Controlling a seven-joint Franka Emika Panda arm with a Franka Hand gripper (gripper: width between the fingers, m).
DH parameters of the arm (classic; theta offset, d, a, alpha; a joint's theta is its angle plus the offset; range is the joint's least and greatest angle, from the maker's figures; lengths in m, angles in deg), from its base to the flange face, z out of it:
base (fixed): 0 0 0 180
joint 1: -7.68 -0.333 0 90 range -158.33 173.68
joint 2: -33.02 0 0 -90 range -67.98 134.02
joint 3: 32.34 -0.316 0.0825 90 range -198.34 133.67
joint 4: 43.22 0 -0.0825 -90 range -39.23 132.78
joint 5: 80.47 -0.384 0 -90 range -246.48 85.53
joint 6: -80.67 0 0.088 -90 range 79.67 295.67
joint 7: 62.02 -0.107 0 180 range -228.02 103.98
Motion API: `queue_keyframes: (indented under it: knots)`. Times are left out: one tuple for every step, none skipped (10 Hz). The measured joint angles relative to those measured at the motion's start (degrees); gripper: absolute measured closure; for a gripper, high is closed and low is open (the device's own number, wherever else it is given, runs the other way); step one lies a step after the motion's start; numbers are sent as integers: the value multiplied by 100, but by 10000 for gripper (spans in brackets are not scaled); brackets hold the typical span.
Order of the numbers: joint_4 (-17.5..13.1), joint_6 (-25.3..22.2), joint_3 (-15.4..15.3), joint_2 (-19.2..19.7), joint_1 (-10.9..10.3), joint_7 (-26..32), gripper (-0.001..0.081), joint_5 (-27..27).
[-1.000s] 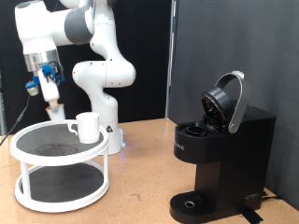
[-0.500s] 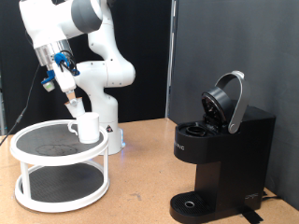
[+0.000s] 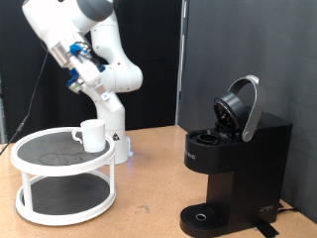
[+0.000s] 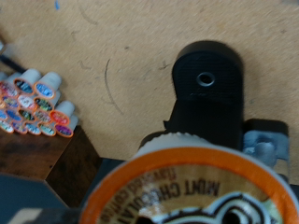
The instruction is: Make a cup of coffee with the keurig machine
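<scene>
The arm's two-finger gripper [image 3: 96, 71] hangs high at the exterior view's upper left, jaws clamped on a round orange-rimmed coffee pod [image 4: 192, 191] that fills the lower right part of the wrist view. The step in hand looks like carrying the pod to the black boxy keurig machine [image 3: 233, 164], which stands at the exterior view's right with its hinged lid raised. One plain white ceramic mug [image 3: 91, 134] sits on the white two-tier round stand [image 3: 61, 178]. A cluster of spare pods [image 4: 35, 103] shows in the wrist view, too many to count surely.
</scene>
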Motion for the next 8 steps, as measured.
queue_keyframes:
  knots:
    - [-28,85,-64,45,-37,-21,451,-34]
    - [-21,83,-61,45,-31,-20,451,-34]
    - [-48,-103,-22,49,-36,-9,451,-86]
    - [-131,-376,47,67,-58,-2,451,-289]
    - [-271,-572,88,137,-119,-2,451,-562]
    - [-427,-738,85,256,-205,-11,451,-760]
    - [-617,-1006,72,418,-305,-28,451,-830]
    - [-826,-1398,65,599,-404,-33,451,-833]
